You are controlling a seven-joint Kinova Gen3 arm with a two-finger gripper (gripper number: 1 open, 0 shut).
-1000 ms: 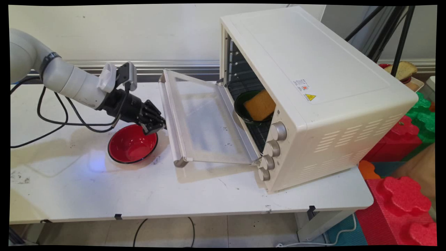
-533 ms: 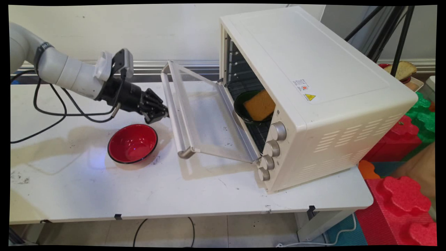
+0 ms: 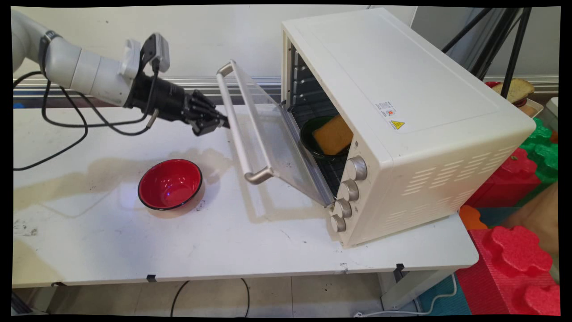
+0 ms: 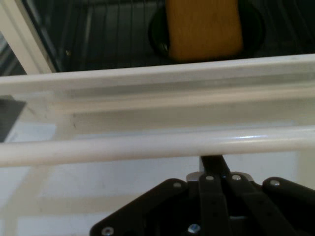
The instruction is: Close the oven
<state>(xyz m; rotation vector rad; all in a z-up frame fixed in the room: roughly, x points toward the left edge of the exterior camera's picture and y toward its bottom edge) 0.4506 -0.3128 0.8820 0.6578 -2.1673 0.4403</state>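
cream toaster oven [image 3: 402, 112], glass door [image 3: 268, 134] half raised, pincer [image 3: 221, 123] beneath handle [image 3: 243, 134]

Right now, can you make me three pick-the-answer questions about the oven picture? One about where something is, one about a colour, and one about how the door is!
1. Where is the yellow sponge?
A. In the dark dish inside the oven
B. In the red bowl
C. On top of the oven

2. What colour is the inside of the bowl on the table?
A. Blue
B. Red
C. Green

3. How is the oven door?
A. Fully shut
B. Lying flat open
C. Part-way open, tilted up

Answers:
1. A, the sponge sits in the dish on the rack, seen through the opening.
2. B, the bowl shows red with a black rim.
3. C, the door slants between flat and shut, with the gripper at its handle.
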